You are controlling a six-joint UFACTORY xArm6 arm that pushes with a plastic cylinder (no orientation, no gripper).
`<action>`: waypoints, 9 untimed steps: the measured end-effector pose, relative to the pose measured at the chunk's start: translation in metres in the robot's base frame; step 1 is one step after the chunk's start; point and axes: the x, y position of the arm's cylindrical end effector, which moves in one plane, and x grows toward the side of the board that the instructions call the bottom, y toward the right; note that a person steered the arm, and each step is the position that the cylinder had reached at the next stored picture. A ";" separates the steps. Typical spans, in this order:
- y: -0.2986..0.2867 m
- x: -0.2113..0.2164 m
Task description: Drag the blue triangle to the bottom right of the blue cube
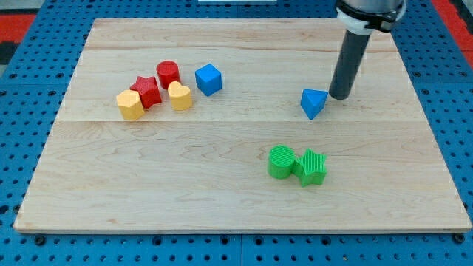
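1. Blocks lie scattered on a pale wooden desk [222, 185] in the single camera view; everything below is placed relative to the blue plastic cube [208, 79], which sits toward the view's upper left.
2. Well to the view's right of that cube, and slightly lower, rests the blue plastic triangle [313, 103], the thing to be moved.
3. My tip [341, 96], the end of a straight dark rod, stands just beside the triangle on its far side from the cube, seemingly touching or nearly so. No gripper exists on this rig, so there is nothing to be apart or clamped.
4. Just left of the cube cluster a red cylinder [168, 74], red star [147, 91], yellow heart [179, 95] and a yellow block [130, 105].
5. Lower right of the cube, well apart, sit a green cylinder [281, 162] and green star [312, 166].
6. Judgement: push leftward through the triangle's middle so it does not spin off, steer above the green pair, and stop short of the cube, slightly below it.
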 end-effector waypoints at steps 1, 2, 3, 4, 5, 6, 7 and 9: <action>-0.040 0.022; -0.100 0.008; -0.083 0.009; -0.054 -0.007; -0.079 -0.037; -0.128 -0.038; -0.113 -0.020; -0.086 0.016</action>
